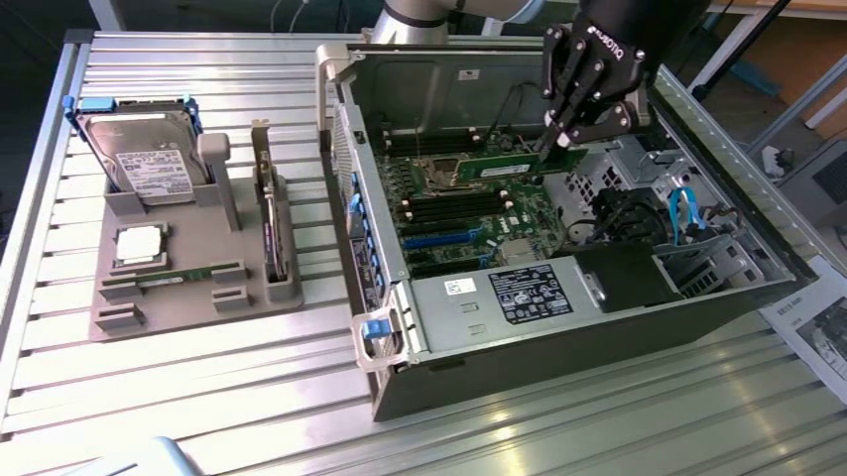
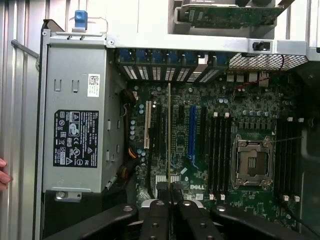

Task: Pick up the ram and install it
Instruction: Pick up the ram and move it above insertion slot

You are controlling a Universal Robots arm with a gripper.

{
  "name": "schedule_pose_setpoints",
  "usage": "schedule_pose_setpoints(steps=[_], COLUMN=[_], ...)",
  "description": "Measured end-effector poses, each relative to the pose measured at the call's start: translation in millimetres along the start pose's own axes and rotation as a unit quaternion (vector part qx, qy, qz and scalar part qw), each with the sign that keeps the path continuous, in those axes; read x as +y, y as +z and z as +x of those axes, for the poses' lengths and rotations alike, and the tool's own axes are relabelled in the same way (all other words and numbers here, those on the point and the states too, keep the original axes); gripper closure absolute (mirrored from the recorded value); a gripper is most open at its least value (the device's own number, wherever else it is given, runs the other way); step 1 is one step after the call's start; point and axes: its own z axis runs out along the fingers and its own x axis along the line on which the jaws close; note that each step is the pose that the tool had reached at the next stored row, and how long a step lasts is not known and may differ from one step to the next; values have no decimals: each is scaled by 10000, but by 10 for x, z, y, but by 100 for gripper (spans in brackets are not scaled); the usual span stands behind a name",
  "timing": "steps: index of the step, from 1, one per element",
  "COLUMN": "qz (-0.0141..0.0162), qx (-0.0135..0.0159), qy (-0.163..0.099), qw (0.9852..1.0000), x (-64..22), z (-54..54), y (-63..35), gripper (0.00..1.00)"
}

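Ram (image 1: 517,157) hangs in the air inside the open case (image 1: 397,327), clamped between the closed fingers of the gripper (image 1: 562,139). It sits well above the motherboard (image 1: 463,223), just to the exterior view's right of the processor socket (image 1: 443,167), and is not seated in anything yet. In the wrist view the ram (image 2: 169,135) shows edge-on as a thin line running out from the gripper (image 2: 169,192). The black memory slots (image 2: 220,150) lie between it and the processor socket (image 2: 255,162).

The grip looks to be near one end of the stick. Pressing down from there could make it pivot or slide in the fingers and enter a slot crooked. If it comes down off the line of a slot beside the socket, its contact edge would meet the slot wall or small board parts, and either could be damaged. Which way the notch faces, and whether the slot latches stand open, cannot be told. If either is wrong the stick would not seat, and more force could flex the motherboard. The bulky gripper also works close to the blue cables (image 1: 681,213) on the side away from the socket, where it could snag
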Motion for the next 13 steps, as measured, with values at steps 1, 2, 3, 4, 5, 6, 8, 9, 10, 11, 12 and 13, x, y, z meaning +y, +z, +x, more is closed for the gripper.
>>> schedule_pose_setpoints(steps=[1, 2, 3, 4, 5, 6, 8, 9, 10, 11, 12, 13], qz=[0, 0, 0, 0, 0, 0, 0, 0, 0, 0, 0, 0], qx=[0, 0, 0, 0, 0, 0, 0, 0, 0, 0, 0, 0], qy=[1, 1, 1, 0, -1, -1, 0, 0, 0, 1, 1, 0], qw=[10000, 10000, 10000, 10000, 10000, 10000, 10000, 10000, 10000, 10000, 10000, 10000], x=[0, 0, -1, -1, -7, -29, -98, -105, -105, -105, -105, -105], z=[0, 0, 0, 0, 0, 1, 4, 4, 4, 4, 4, 4], y=[0, 0, 0, 0, 0, -2, -5, -5, -5, -6, -5, -6], gripper=[88, 88, 88, 88, 88, 88, 88, 88, 88, 88, 88, 88])
